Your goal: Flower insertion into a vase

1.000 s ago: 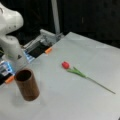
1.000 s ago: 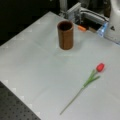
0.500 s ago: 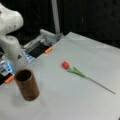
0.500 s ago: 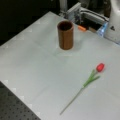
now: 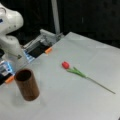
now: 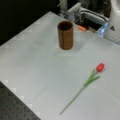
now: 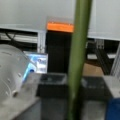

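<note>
Flower (image 5: 82,75) flat on table (image 6: 37,67); claw shut on another stem

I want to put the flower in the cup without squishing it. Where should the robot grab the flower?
Probably on the bare stem, below the leaves, coming straight down from above. The flower lies flat on the table, so only its top side is free, and the red bud looks soft. The vase stands upright, apart. The gripper is shut on another stem.

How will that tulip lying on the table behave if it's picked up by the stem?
The tulip has a long thin stem, so it would likely bend or droop. The red head makes it top-heavy. It probably weighs little and may slide when pushed.
</note>
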